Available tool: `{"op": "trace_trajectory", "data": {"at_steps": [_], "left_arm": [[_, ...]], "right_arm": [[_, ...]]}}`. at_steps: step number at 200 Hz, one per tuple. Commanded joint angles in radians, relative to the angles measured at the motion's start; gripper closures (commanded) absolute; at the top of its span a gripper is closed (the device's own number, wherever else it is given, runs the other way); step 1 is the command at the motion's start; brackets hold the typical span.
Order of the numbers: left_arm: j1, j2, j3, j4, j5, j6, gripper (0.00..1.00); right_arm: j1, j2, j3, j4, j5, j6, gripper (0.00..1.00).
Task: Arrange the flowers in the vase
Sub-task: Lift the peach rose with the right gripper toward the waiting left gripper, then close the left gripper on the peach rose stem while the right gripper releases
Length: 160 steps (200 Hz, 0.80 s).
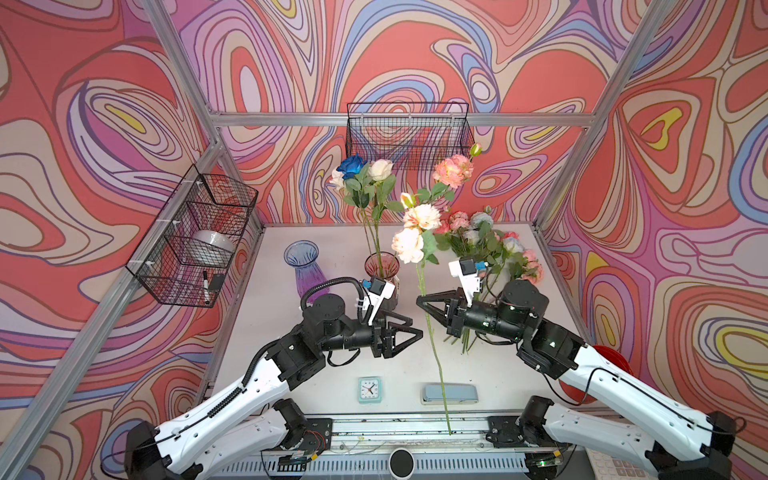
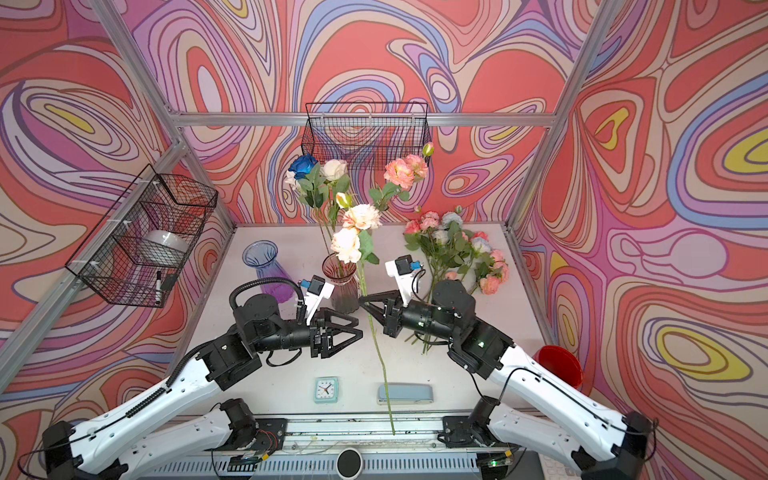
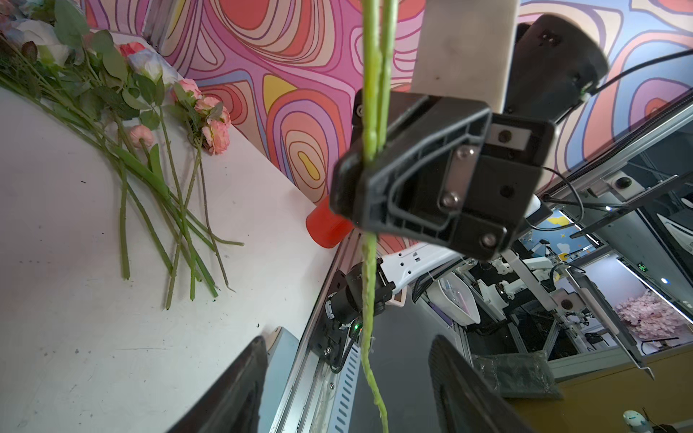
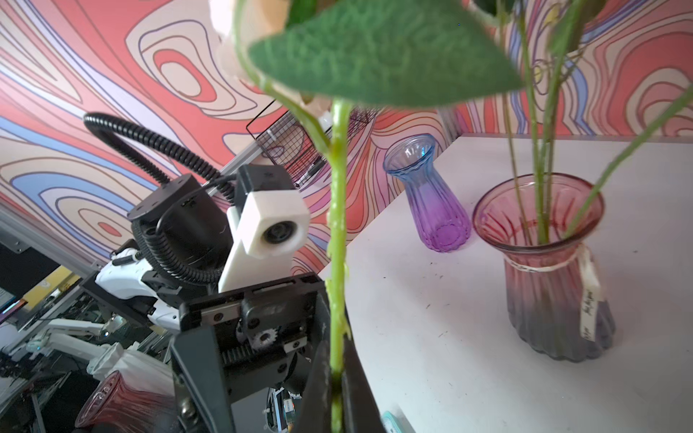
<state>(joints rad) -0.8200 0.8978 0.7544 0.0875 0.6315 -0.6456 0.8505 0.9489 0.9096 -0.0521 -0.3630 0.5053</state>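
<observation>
A long-stemmed flower (image 4: 337, 240) is being gripped part-way along its stem by the right claw (image 1: 420, 301), whose fingers are being pressed tight against the green stalk. The long axis of the flower is being kept near upright. Its peach and cream heads (image 1: 409, 246) are being carried uppermost, above the claw, while the cut end is pointing down towards the front edge of the table (image 1: 316, 365), well below the grip. The left claw (image 1: 417, 328) is being held just beside the lower stem with its fingers apart. In the left wrist view the stalk is being seen in line with the gap between those fingers, and no contact with it is being shown. Just behind the left claw, a red vase (image 1: 381, 266) is being kept standing on the table. Several flowers (image 1: 368, 183) are being held in it, with stems upright and blue, white and pink heads at the top. A blue vase (image 1: 305, 270) is being left standing to the left of it. At the back right, a heap of flowers (image 1: 486, 245) is being left lying flat on the table, heads towards the rear corner and cut ends towards the front.
</observation>
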Motion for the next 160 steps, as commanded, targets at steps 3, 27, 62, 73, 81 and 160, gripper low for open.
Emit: {"op": "trace_trajectory", "data": {"at_steps": [3, 27, 62, 73, 81, 160], "left_arm": [[-0.019, 0.001, 0.042, 0.069, 0.015, 0.032, 0.42], [-0.025, -0.009, 0.034, 0.067, 0.013, 0.036, 0.58], [-0.025, -0.028, 0.020, 0.056, 0.002, 0.037, 0.73], [-0.026, -0.032, 0.019, 0.052, -0.002, 0.040, 0.78], [-0.026, -0.034, 0.019, 0.048, -0.007, 0.043, 0.82], [-0.026, -0.078, 0.102, -0.142, -0.163, 0.126, 1.00]], "right_arm": [[0.069, 0.046, 0.043, 0.086, 0.074, -0.043, 1.00], [0.101, 0.078, 0.052, 0.118, 0.094, -0.050, 1.00], [0.114, 0.082, 0.044, 0.155, 0.127, -0.051, 1.00], [0.114, 0.082, 0.041, 0.165, 0.134, -0.048, 1.00], [0.115, 0.083, 0.043, 0.168, 0.133, -0.048, 1.00], [0.117, -0.033, -0.003, 0.137, 0.265, -0.057, 0.61]]}}
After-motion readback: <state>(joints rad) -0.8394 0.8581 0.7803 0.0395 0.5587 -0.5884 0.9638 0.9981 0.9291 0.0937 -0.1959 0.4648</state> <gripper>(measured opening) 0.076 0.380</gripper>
